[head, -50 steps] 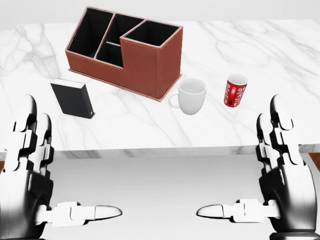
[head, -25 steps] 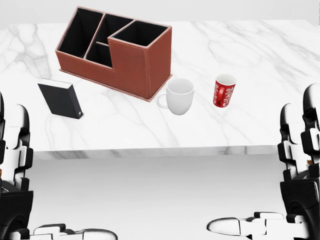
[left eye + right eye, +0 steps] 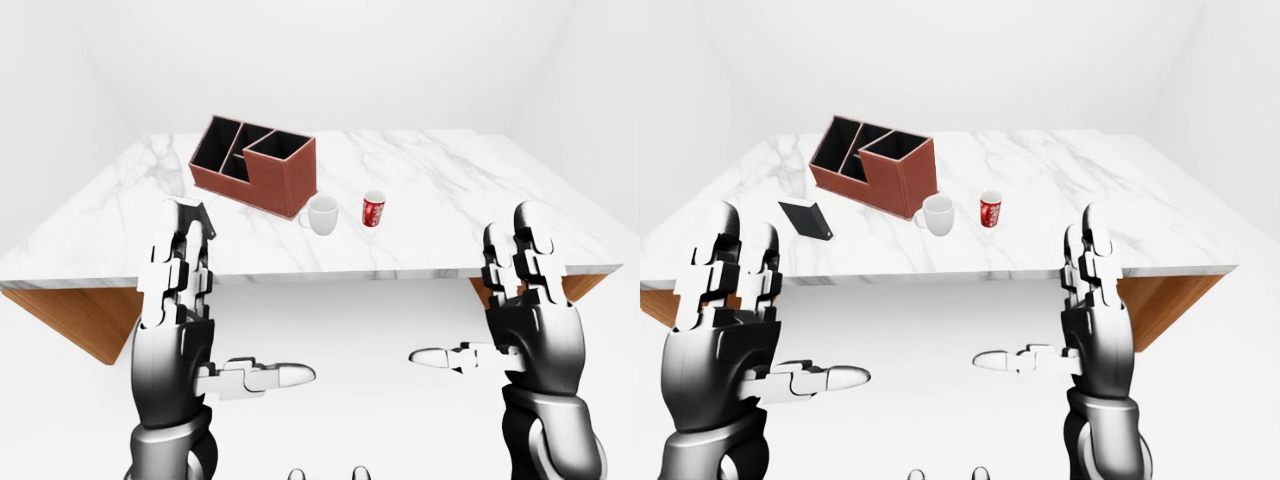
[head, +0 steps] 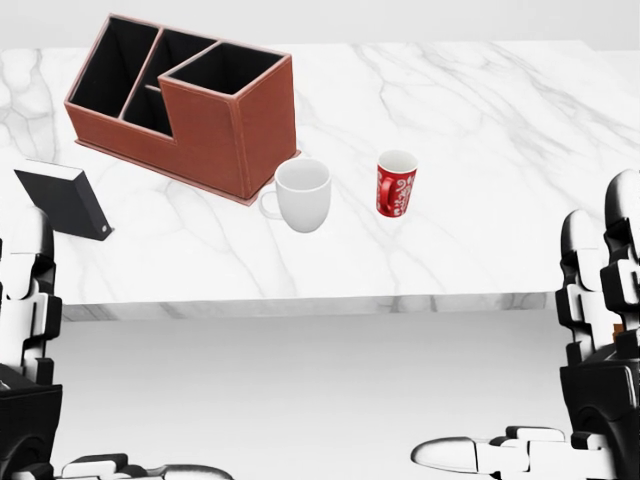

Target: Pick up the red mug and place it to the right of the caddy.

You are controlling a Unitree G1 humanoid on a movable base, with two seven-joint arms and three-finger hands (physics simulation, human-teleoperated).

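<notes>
Left-eye view: a white-veined marble surface (image 3: 440, 190) with wooden underside stands in a plain white room; both the left robot hand (image 3: 185, 330) and right robot hand (image 3: 525, 320) hover released, empty.

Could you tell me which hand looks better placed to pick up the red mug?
Probably the right hand. In the head view the red mug stands right of the white mug and the caddy, nearer the right hand's side, with bare table between. The left hand would have to cross past both.

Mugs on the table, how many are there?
2. The white mug stands just right of the caddy in the head view; the red mug stands right of the white one. None seem hidden.
</notes>
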